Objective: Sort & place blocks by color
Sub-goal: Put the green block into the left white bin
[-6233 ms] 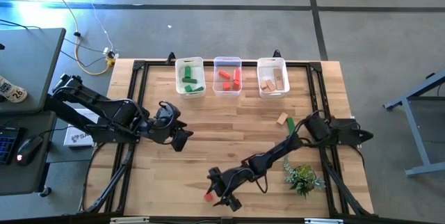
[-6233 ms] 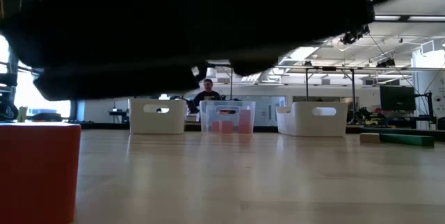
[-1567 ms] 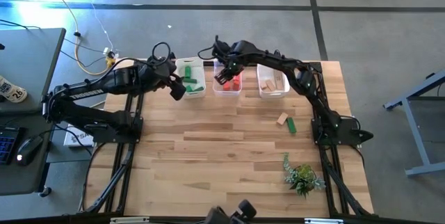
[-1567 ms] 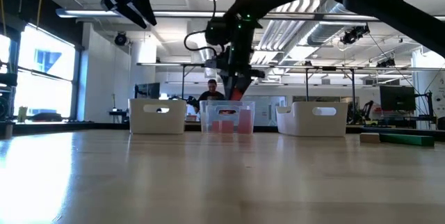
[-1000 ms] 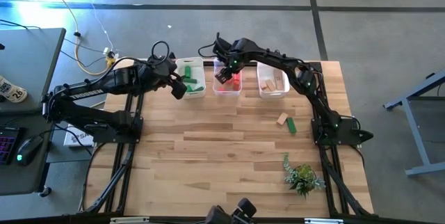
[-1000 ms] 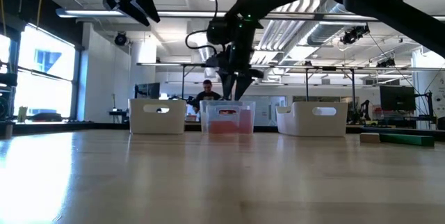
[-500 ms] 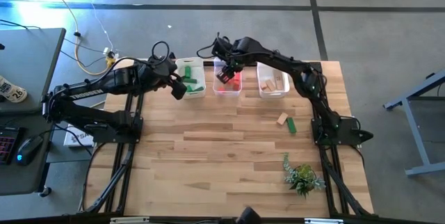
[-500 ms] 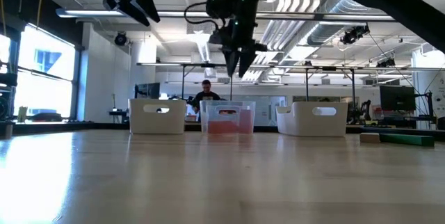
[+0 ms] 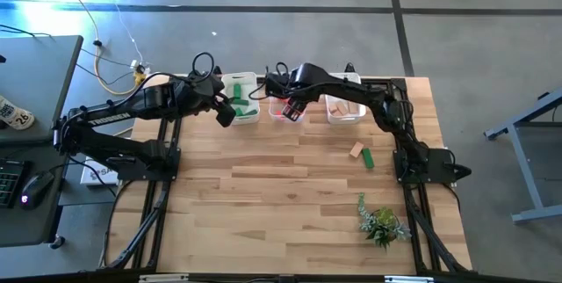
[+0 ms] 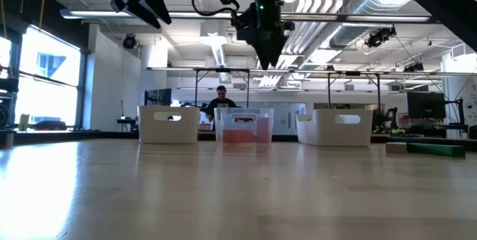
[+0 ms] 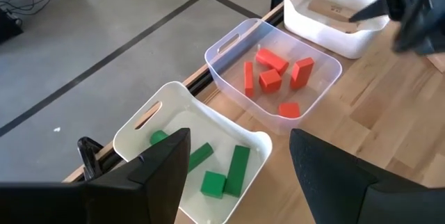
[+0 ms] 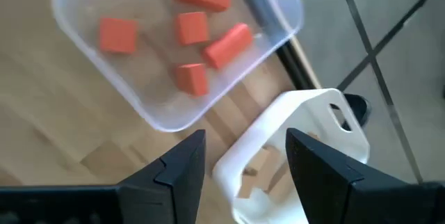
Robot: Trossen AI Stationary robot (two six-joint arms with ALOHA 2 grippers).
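Note:
Three bins stand in a row at the table's far edge. The white bin [image 9: 239, 96] holds green blocks [image 11: 224, 175], the clear bin [image 9: 283, 107] holds red blocks [image 12: 191, 29], and another white bin [image 9: 344, 103] holds tan blocks. A tan block [image 9: 356, 149] and a green block [image 9: 367, 158] lie flat on the table at the right. My right gripper [image 12: 247, 175] hangs open and empty above the clear bin's near right side [image 10: 270, 55]. My left gripper [image 11: 240, 182] hovers open and empty, high beside the green bin [image 9: 226, 109].
A small leafy plant [image 9: 382, 223] lies near the table's right front. A black frame runs along the table's edges [image 9: 176, 85]. The wide wooden middle and near part of the table [image 9: 263, 204] holds nothing. A person [image 10: 222, 98] shows far behind the bins.
My right gripper has risen from just over the clear bin and drifted toward the table's right and near edges, tipping and rolling as it went, its fingers open and empty throughout. The red blocks lie still in the bin.

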